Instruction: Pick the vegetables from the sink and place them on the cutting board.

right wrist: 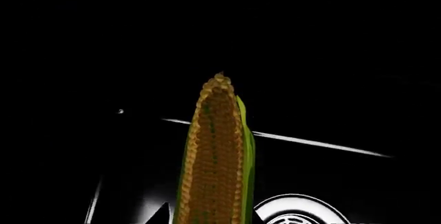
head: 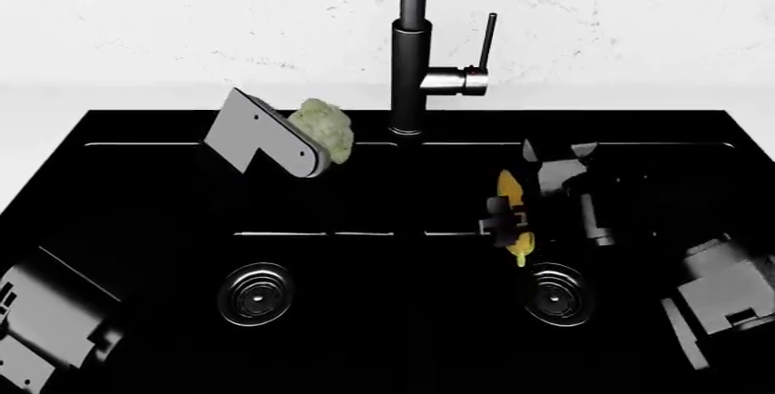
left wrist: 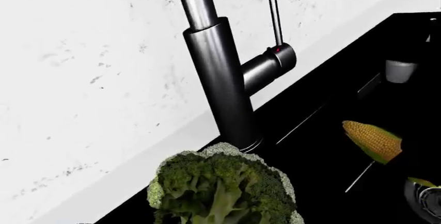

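Note:
The green bumpy broccoli floret (head: pixel 325 129) is at the back of the black sink (head: pixel 145 231), left of the faucet. My left gripper (head: pixel 303 146) is against it and seems shut on it. In the left wrist view the floret (left wrist: pixel 220 185) fills the lower middle, and the fingers are hidden behind it. The yellow corn cob (head: pixel 513 208) with green husk edges is over the right basin, with my dark right gripper (head: pixel 509 223) shut on it. In the right wrist view the cob (right wrist: pixel 215 157) stands out from between the jaws. The cutting board is out of view.
The dark steel faucet (head: pixel 409 58) with its thin lever stands at the sink's back middle, close to the right of the floret. Two round metal drains (head: pixel 257 292) (head: pixel 557 296) lie in the basins. A white speckled wall and counter run behind the sink.

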You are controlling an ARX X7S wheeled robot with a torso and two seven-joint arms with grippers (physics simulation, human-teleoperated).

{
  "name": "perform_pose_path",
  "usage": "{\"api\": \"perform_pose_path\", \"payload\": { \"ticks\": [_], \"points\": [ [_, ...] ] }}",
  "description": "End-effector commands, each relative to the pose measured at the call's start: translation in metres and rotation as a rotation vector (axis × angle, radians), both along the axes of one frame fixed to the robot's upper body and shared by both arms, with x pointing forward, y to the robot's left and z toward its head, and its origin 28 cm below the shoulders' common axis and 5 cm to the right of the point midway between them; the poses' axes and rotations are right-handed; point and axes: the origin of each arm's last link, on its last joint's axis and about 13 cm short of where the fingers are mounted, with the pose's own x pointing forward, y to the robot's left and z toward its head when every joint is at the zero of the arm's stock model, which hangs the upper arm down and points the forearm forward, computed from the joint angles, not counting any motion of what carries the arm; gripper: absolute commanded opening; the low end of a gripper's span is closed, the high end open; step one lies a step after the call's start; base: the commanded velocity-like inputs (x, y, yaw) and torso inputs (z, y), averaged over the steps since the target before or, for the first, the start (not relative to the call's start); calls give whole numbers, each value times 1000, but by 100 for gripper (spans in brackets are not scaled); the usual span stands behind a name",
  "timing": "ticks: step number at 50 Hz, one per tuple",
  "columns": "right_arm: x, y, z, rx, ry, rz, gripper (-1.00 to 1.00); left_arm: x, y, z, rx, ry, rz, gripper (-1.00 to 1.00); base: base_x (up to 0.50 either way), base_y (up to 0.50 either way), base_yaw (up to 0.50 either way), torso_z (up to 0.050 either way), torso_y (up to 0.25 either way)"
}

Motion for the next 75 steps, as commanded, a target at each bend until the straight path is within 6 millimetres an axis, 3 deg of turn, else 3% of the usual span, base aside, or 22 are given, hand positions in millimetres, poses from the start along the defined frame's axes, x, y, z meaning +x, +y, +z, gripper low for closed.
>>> {"api": "perform_pose_path", "payload": {
  "ticks": [1,9,14,22,29,35,48,56,63,68,75],
  "points": [
    [-39,-9,74,-44,-303,29,-100,-2,3,9,-54,-28,30,-100,0,0,0,2,250],
    [-67,-4,88,-33,-404,71,-100,-5,6,17,-133,-48,67,-100,-10,0,0,4,250],
    [-82,0,91,-20,-483,86,-100,-12,7,19,-272,-44,82,-100,-2,0,0,5,250],
    [-104,6,90,31,-641,83,-100,-42,3,30,-493,-70,85,-100,0,0,0,5,250],
    [-127,5,97,41,-718,46,-100,-65,6,44,-477,-186,130,-100,-329,0,0,6,247],
    [-134,8,102,46,-733,44,-100,-72,5,50,-452,-243,158,-100,-500,0,0,0,0],
    [-137,11,100,66,-733,38,-100,-77,-3,41,-414,-258,138,-100,-500,0,0,0,0],
    [-149,16,101,58,-788,51,-100,-83,-6,39,-437,-284,132,-100,-500,0,0,0,0],
    [-159,22,88,28,-878,59,-100,-85,-9,28,-484,-338,165,-100,-500,0,0,0,0],
    [-167,27,67,-10,-995,45,-100,-88,-8,7,-577,-414,219,-100,-500,0,0,0,0],
    [-170,31,29,-12,-1077,20,-100,-89,-9,-5,-624,-479,239,-100,-248,0,0,0,0]
  ]
}}
